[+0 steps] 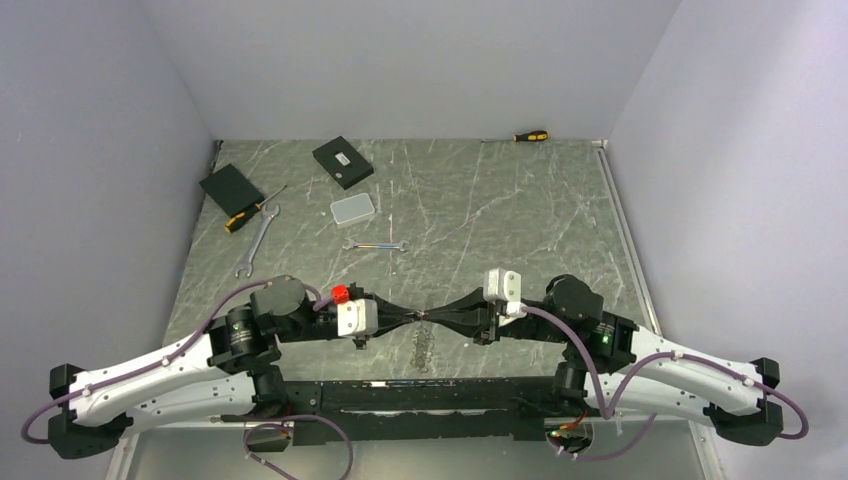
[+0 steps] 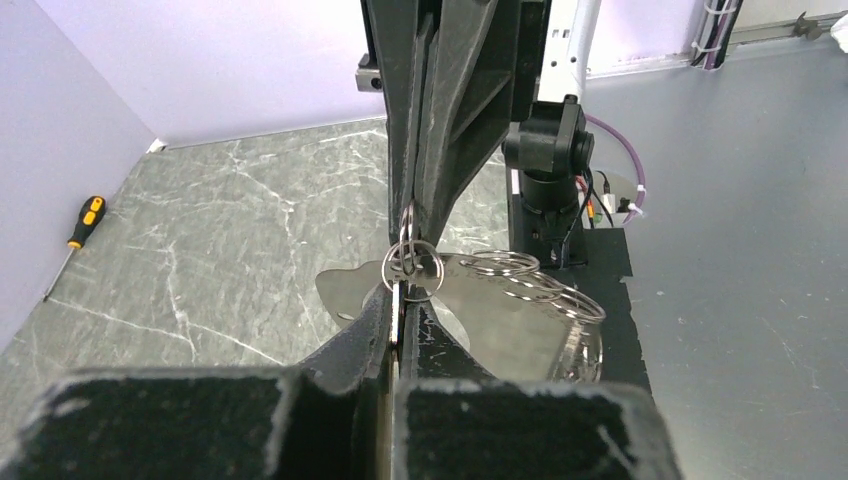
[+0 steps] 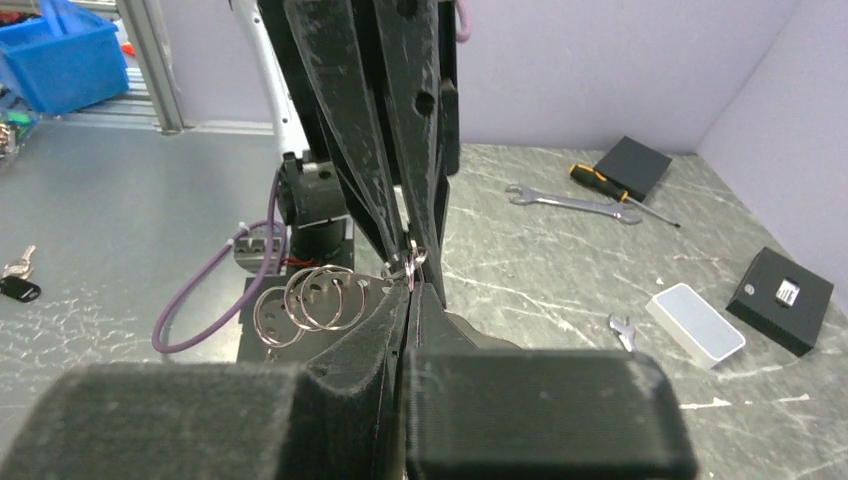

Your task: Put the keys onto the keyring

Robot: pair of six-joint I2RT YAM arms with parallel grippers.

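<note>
My two grippers meet tip to tip above the near middle of the table. The left gripper point(image 1: 415, 318) point(image 2: 402, 315) is shut on a thin silvery piece seen edge-on, linked to small rings point(image 2: 410, 265) of the keyring. The right gripper point(image 1: 433, 318) point(image 3: 410, 285) is shut on a small ring at its tips. Several larger rings of the keyring point(image 2: 530, 282) point(image 3: 310, 295) trail off beside the tips. A key with a black head point(image 3: 18, 288) lies far left in the right wrist view, away from both grippers.
On the marble behind are two wrenches point(image 1: 376, 245) point(image 1: 255, 247), two yellow-and-black screwdrivers point(image 1: 250, 213) point(image 1: 530, 135), two black boxes point(image 1: 342, 161) point(image 1: 231, 188) and a pale flat case point(image 1: 352, 208). A blue bin point(image 3: 60, 55) stands off the table.
</note>
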